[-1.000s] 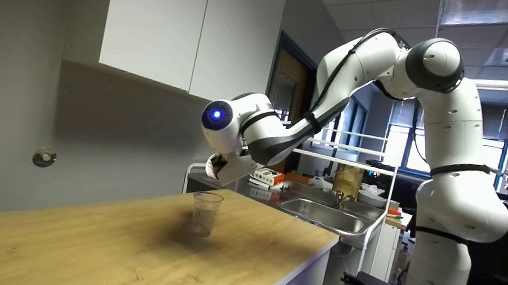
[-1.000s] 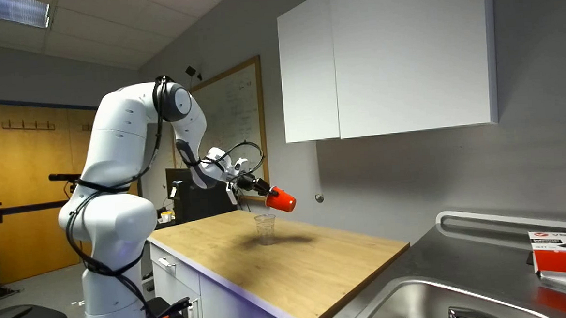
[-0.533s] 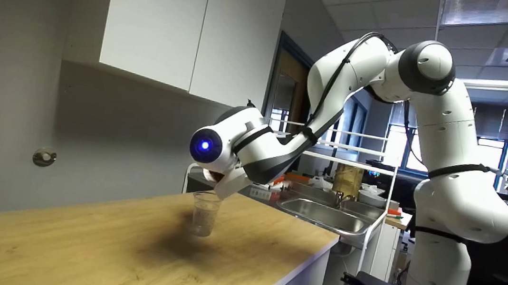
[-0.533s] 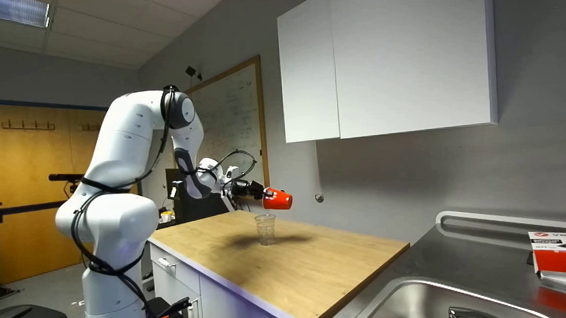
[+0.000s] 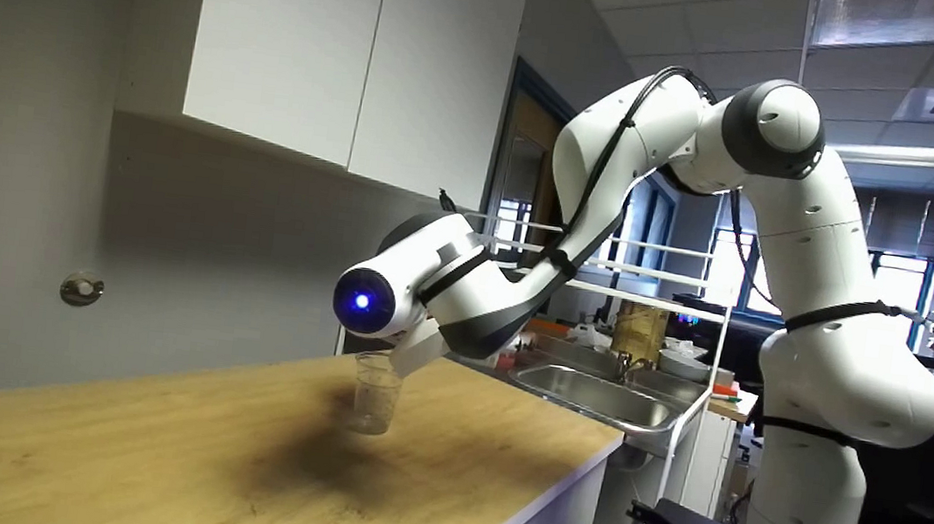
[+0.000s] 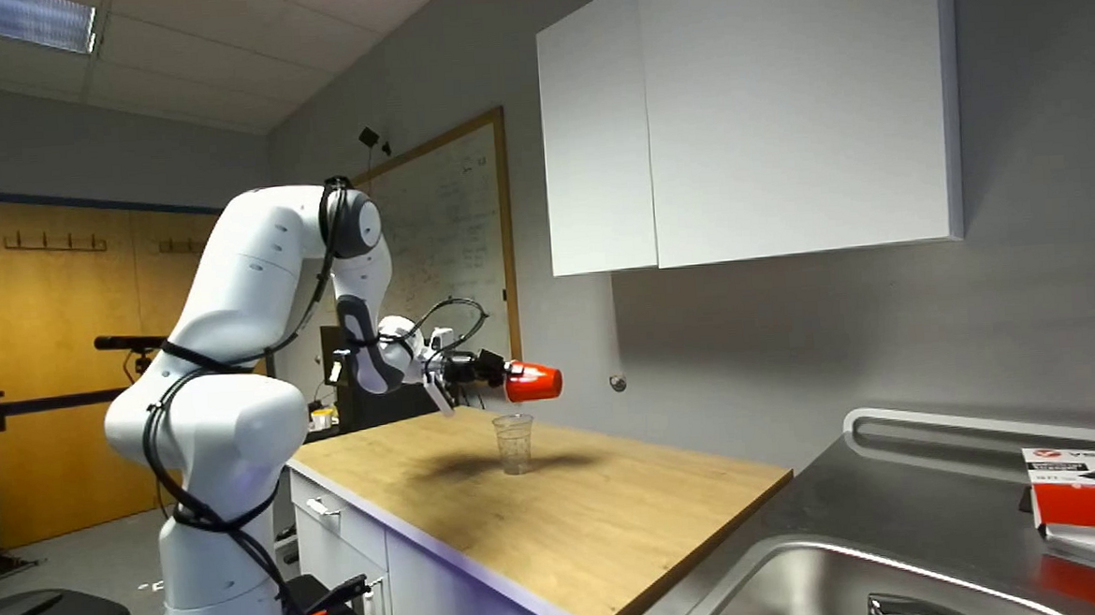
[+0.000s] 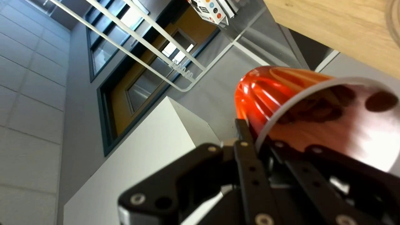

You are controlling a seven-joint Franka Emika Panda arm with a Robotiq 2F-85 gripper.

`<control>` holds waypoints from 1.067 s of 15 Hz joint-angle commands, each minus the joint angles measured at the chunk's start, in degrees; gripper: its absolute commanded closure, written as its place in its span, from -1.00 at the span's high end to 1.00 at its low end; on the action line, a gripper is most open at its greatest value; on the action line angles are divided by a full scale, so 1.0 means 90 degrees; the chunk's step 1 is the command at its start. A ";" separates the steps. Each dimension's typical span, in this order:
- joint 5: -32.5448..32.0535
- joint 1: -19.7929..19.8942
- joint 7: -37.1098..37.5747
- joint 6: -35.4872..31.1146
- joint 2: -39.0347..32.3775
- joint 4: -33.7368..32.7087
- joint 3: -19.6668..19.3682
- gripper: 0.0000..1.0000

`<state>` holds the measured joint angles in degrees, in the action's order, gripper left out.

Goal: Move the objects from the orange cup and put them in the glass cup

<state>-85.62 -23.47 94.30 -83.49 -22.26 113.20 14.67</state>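
Item, my claw [image 7: 257, 136], black: clamped over the rim of the orange cup [image 6: 534, 381], pinching the wall from inside and out. Item, the orange cup: held in the air; a second ago slanted with its base low, now tipped nearly onto its side as the claw turned, mouth end at the claw. I take this for the start of the pour; to empty it, I judge the base must still rise above the mouth. Item, dark shapes [image 7: 380, 101] within: perhaps the objects to be moved, perhaps shadow; I cannot tell. Item, the glass cup [image 6: 514, 445]: upright on the wooden worktop [image 6: 605, 520], unshifted; in an exterior view it stands below the orange cup's mouth end and apart from it, alignment in depth unsure, contents not made out. Writing: no label visible on either cup. Whiteboard [image 6: 450, 238]: faint handwriting, illegible. Red-and-white box [image 6: 1091, 495] near the sink [image 6: 796, 580]: dark lettering on its white band, which I cannot read with confidence. Box end [image 7: 207, 11] in the wrist view, possibly the same box: coloured dots, print too small.
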 commanded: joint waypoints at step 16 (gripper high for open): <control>-0.0553 -0.0023 0.0594 0.1371 0.0005 0.0337 0.0208 -0.90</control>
<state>-88.68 -23.73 98.69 -73.40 -22.30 115.60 15.89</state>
